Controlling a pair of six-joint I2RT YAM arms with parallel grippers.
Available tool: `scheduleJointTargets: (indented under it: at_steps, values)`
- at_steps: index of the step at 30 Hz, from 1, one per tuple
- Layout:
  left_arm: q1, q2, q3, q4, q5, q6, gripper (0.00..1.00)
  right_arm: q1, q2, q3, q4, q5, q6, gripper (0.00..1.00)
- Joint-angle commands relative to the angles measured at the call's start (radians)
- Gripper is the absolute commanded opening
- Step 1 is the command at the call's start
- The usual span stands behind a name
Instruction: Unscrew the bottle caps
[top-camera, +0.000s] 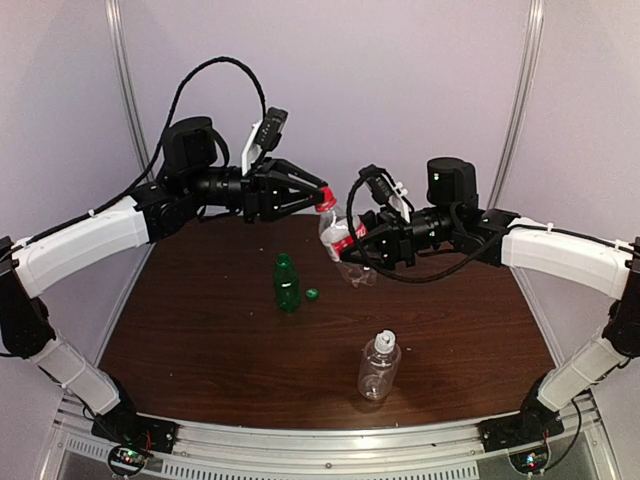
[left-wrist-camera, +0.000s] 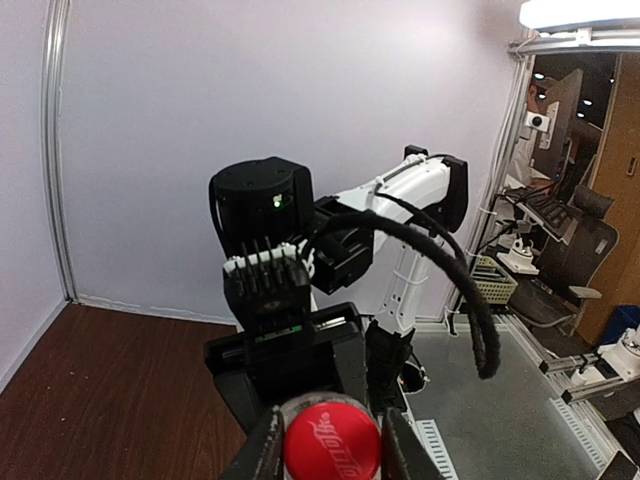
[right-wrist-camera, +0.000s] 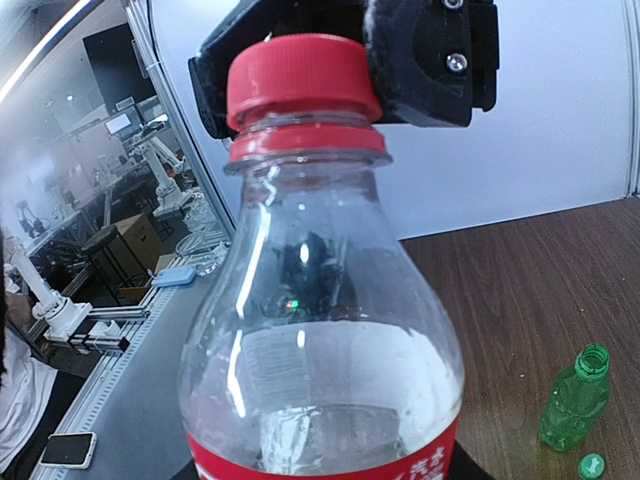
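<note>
1. Above the table's (top-camera: 200, 330) far middle, the right gripper (top-camera: 352, 248) clasps the tilted red-label bottle (top-camera: 338, 238) by its body. The left gripper (top-camera: 316, 196) is pinched onto the red cap (top-camera: 327, 198).
2. On the wood, the green bottle (top-camera: 287, 283) stands open, with the green cap (top-camera: 312, 294) just beside it. Nearer the bases, the ribbed bottle (top-camera: 379, 368) wears its white-grey cap (top-camera: 385, 340).
3. The held bottle fills the right wrist view and hides that gripper's fingers.
4. In the left wrist view the cap and fingers (left-wrist-camera: 265, 450) are cut off at the bottom edge, with the right arm (left-wrist-camera: 400, 195) behind them.
</note>
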Motion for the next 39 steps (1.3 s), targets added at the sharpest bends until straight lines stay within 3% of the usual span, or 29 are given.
scheduleJointTargets:
  at_steps: [1,7,15,20,27,39]
  values:
    - [0.005,0.016,0.019,0.012,-0.005,0.007,0.27,-0.003,0.002,0.034,0.011,0.038,-0.003,0.46]
    - [0.005,0.018,0.053,-0.043,-0.177,-0.059,0.15,-0.003,-0.018,0.049,-0.085,0.341,-0.068,0.46]
    - [-0.024,0.018,0.058,-0.120,-0.596,-0.292,0.16,0.003,-0.064,-0.034,-0.004,0.747,-0.093,0.46]
    - [-0.029,0.029,0.050,-0.121,-0.693,-0.327,0.19,0.028,-0.077,-0.087,0.047,0.896,-0.158,0.47]
    - [-0.026,0.050,0.071,-0.112,-0.667,-0.301,0.30,0.039,-0.073,-0.093,0.041,0.871,-0.192,0.47]
    - [0.012,0.007,0.014,0.002,-0.441,-0.193,0.75,0.036,-0.081,-0.076,-0.017,0.555,-0.201,0.46]
